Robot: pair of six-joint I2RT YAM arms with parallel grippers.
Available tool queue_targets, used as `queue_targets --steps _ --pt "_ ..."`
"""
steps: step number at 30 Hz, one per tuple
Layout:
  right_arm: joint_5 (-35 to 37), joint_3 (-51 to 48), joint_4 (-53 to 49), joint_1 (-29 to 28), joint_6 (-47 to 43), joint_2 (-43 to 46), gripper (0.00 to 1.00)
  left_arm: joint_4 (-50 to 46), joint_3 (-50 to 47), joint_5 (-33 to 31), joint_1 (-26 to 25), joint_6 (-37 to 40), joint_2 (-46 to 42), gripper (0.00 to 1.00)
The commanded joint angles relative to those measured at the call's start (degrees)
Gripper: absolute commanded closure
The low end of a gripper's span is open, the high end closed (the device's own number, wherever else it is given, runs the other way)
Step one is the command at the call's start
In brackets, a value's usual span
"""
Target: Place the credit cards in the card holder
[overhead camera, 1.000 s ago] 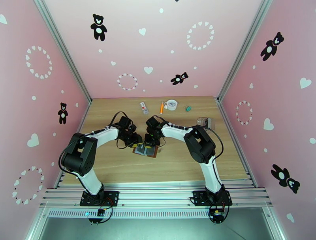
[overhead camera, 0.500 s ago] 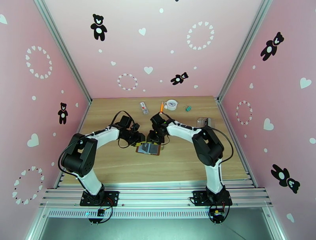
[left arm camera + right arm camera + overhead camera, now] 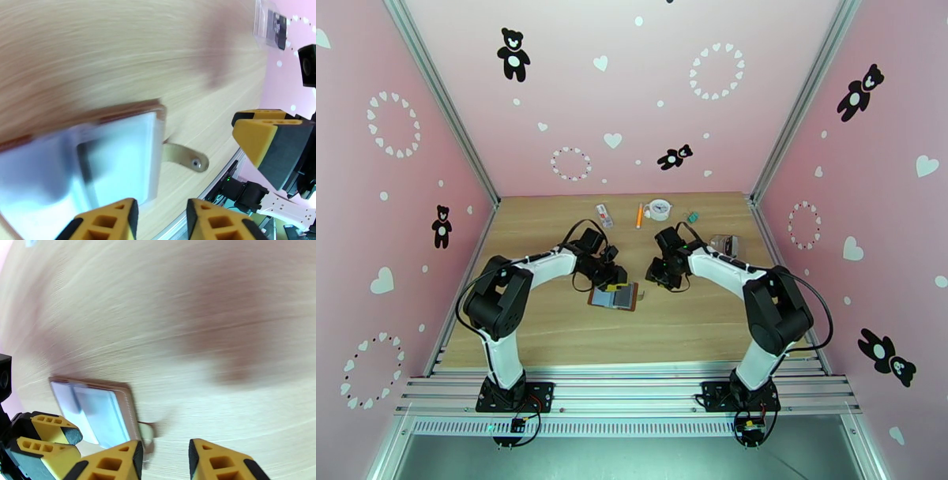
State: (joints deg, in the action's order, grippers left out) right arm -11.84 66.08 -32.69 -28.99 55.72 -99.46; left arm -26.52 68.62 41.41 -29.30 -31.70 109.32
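One card holder [image 3: 614, 298], two pincers [image 3: 618, 281] [image 3: 656, 277].

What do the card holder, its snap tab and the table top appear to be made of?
The card holder: probably leather or an imitation, with a brown matte rim. Its grey-blue inner pockets look smooth, perhaps plastic or coated fabric, though blur leaves that open. The snap tab: the same tan material, with a small shiny stud, likely metal. The table: light wood or wood-look laminate, judging by its grain lines.

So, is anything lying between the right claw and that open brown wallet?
Nothing visible does. The right gripper hangs open, off the right side of the card holder, with only bare table between them. The holder's snap tab sticks out toward that gripper.
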Motion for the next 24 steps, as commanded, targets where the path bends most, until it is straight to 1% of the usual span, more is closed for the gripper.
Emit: queue_targets --steps 1,4,5,8,12,15,18,21,24 --pt "2.0 1.2 -2.3 1.7 -1.7 2.6 0.64 -3.7 1.9 -0.9 -0.5 2.4 0.2 0.61" --pt "4.6 5.1 -4.2 4.1 -5.2 1.4 0.62 -4.2 1.7 -3.2 0.5 2.4 -3.1 0.61" --pt "6.6 7.0 -5.5 5.2 -6.9 0.7 0.61 -3.7 1.1 -3.6 1.2 1.7 -4.3 0.61" --pt "13.3 12.3 -9.0 9.2 -12.9 -1.7 0.59 -3.2 -1.5 -5.5 3.5 0.2 -7.4 0.61" --pt "24.3 18.0 -12.2 13.7 -21.3 -4.0 0.56 -3.5 -5.5 -6.9 6.0 0.6 -10.2 0.6" --pt "29.8 18.9 -12.3 18.0 -23.3 -3.8 0.52 -3.6 -8.1 -7.4 7.0 0.9 -12.1 0.6" --pt "32.2 19.4 -12.3 22.6 -23.8 -3.6 0.48 -3.6 -9.6 -7.7 7.3 0.8 -13.3 0.6" --pt "33.4 21.3 -13.3 25.9 -25.8 -5.2 0.45 -3.5 -10.0 -7.9 7.3 0.3 -13.7 0.6" --pt "32.3 23.6 -14.6 28.6 -28.1 -8.2 0.4 -3.0 -9.9 -8.7 7.3 -0.2 -14.2 0.6"
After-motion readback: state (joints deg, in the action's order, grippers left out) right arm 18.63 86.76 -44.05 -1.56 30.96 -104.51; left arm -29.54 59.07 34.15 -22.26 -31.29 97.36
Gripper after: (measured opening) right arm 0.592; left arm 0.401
